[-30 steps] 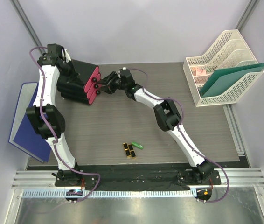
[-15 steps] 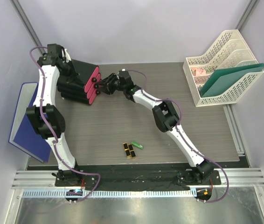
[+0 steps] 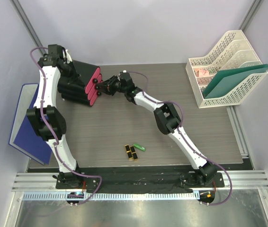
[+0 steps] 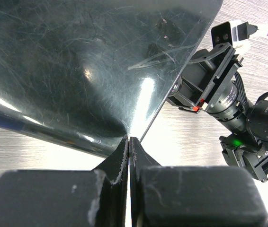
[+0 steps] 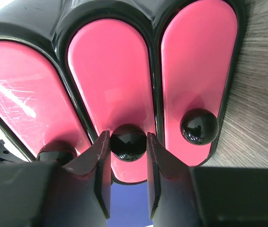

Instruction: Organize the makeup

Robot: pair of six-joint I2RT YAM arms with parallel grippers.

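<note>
The makeup in view is two black-and-gold lipsticks (image 3: pixel 130 152) and a green tube (image 3: pixel 139 147), lying together on the table near the front, far from both grippers. At the back left a black box (image 3: pixel 77 80) lies with its three pink drawers (image 5: pixel 110 80) facing right. My right gripper (image 3: pixel 102 87) (image 5: pixel 128 142) is shut on the middle drawer's round black knob (image 5: pixel 129 147), a finger touching each side. My left gripper (image 4: pixel 129 140) is shut and empty, its tips against the box's glossy black top.
A white file rack (image 3: pixel 219 52) holding a green folder (image 3: pixel 233 80) stands at the back right. A blue board (image 3: pixel 27 123) leans off the table's left edge. My right wrist (image 4: pixel 228 94) shows beside the box in the left wrist view.
My right gripper has slid a little left to the drawer fronts and its jaws have closed in on the middle knob. The left arm and the box have not moved.
</note>
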